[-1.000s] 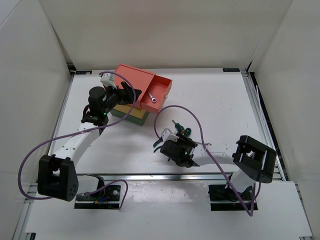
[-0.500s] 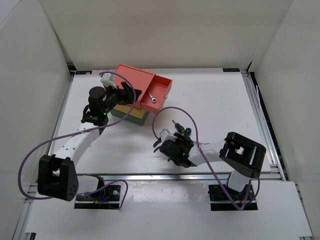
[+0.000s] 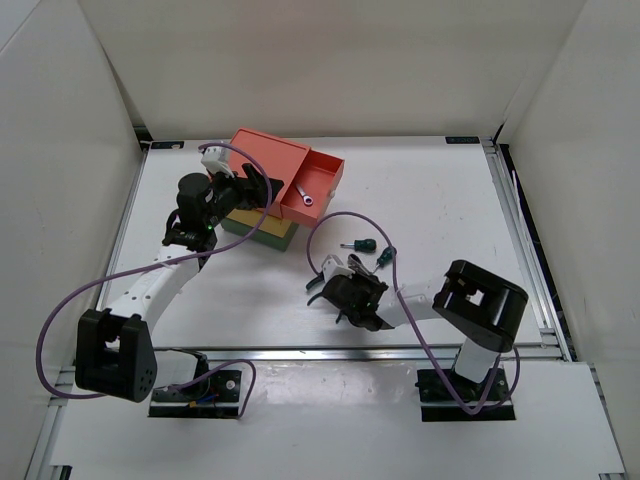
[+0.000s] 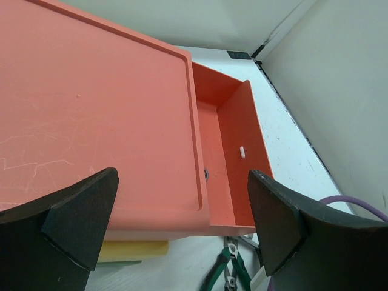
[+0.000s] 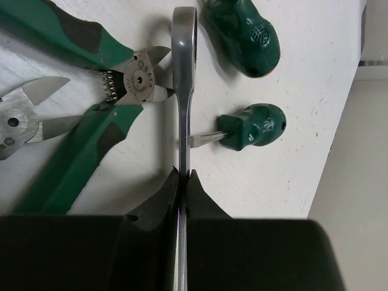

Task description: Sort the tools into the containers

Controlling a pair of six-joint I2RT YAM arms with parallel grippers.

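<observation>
Silver wrench (image 5: 183, 91), the second of the pair, was clamped edge-on between the closed fingers of the right gripper (image 5: 183, 182). Its shaft ran straight out from the fingertips, with the ring end farthest from them. Whether it had left the table (image 3: 430, 190) could not be told.

Just beside the shaft, on the left of the wrist view, lay two green-handled pliers (image 5: 91, 79), the cutting head of one almost at the wrench. On the other side of the shaft lay two stubby screwdrivers (image 5: 251, 127), one close to the fingertips and the other level with the ring end.

Farther out, well apart from this gripper and towards the left arm, stood the stack of drawers. The red drawer (image 3: 325, 170) on top was pulled out and held the first wrench (image 3: 304, 195). The yellow drawer (image 3: 275, 235) and the green drawer (image 3: 233, 226) below it appeared shut. The left gripper (image 3: 252, 190) hovered over the red box with its fingers spread wide and nothing between them.

Judged progress: one tool of six sorted, one in hand, four on the table, and two drawers yet to be opened.
</observation>
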